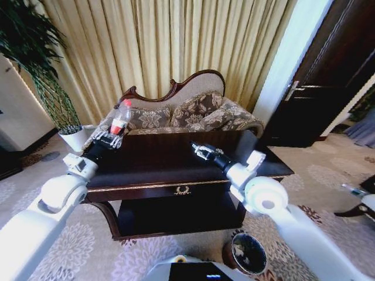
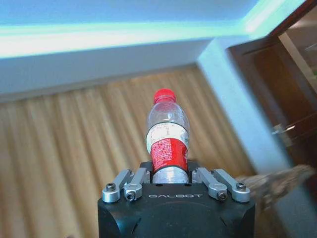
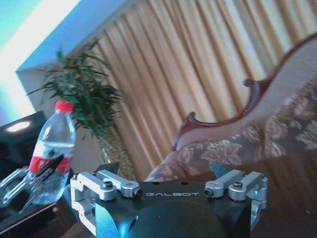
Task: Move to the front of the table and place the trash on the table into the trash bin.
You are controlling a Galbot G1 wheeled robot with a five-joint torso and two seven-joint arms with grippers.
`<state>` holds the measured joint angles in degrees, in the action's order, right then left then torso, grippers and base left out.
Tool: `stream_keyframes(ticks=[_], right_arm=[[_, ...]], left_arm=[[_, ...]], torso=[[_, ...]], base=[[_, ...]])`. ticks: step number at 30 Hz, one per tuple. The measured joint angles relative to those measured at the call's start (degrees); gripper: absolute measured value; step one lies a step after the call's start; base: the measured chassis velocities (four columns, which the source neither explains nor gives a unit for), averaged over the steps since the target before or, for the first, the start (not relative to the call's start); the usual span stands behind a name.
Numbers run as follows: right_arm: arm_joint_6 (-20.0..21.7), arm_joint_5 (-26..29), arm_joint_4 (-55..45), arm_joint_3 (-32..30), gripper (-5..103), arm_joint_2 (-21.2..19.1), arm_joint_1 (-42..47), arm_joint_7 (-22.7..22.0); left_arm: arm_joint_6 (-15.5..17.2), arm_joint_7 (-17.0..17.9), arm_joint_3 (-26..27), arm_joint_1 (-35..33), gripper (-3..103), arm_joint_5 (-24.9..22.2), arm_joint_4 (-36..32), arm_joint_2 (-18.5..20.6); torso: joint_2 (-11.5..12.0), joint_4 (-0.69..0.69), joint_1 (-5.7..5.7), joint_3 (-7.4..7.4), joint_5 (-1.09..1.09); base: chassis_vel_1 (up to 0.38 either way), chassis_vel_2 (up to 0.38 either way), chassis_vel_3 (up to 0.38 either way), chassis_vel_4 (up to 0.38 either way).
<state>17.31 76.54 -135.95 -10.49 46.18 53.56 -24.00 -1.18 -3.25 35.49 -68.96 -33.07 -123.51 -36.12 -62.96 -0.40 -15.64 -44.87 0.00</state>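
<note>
A clear plastic bottle (image 1: 120, 119) with a red cap and red label stands upright in my left gripper (image 1: 109, 139), which is shut on its lower part above the far left corner of the dark glossy table (image 1: 158, 167). In the left wrist view the bottle (image 2: 167, 139) rises from between the closed fingers of the left gripper (image 2: 171, 179). My right gripper (image 1: 200, 151) hovers open over the table's middle right with nothing in it. The right wrist view shows this gripper (image 3: 163, 171) with the bottle (image 3: 52, 148) farther off. The brown trash bin (image 1: 249, 253) with a black liner stands on the carpet before the table's right front.
A carved sofa (image 1: 187, 111) with floral cushions stands right behind the table. A potted plant (image 1: 73, 136) is at the far left, and a dark door (image 1: 328, 76) at the right. Patterned carpet (image 1: 76, 246) surrounds the table.
</note>
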Motion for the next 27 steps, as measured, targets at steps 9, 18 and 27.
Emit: stream_keyframes(ticks=[9, 18, 27], right_arm=[[0.2, 0.3, -2.2, -0.9, 100, -0.9, -0.4, 3.0], [-0.3, -0.6, -3.6, -1.0, 100, -1.4, -1.9, 6.4], [0.5, 0.1, -1.6, 0.6, 100, -2.9, -6.6, 7.6]], left_arm=[[-5.6, -6.4, -2.7, 1.3, 32, 0.7, -0.2, 3.2], [-5.8, -6.8, -8.2, 4.1, 32, 0.5, -2.6, 7.9], [-4.5, -6.0, -10.6, 6.2, 32, -2.3, -3.8, 12.1]], torso=[[0.0, 0.0, 0.0, 0.0, 0.0], [0.0, 0.0, 0.0, 0.0, 0.0], [0.0, 0.0, 0.0, 0.0, 0.0]], base=[[0.0, 0.0, 0.0, 0.0], [0.0, 0.0, 0.0, 0.0], [0.0, 0.0, 0.0, 0.0]])
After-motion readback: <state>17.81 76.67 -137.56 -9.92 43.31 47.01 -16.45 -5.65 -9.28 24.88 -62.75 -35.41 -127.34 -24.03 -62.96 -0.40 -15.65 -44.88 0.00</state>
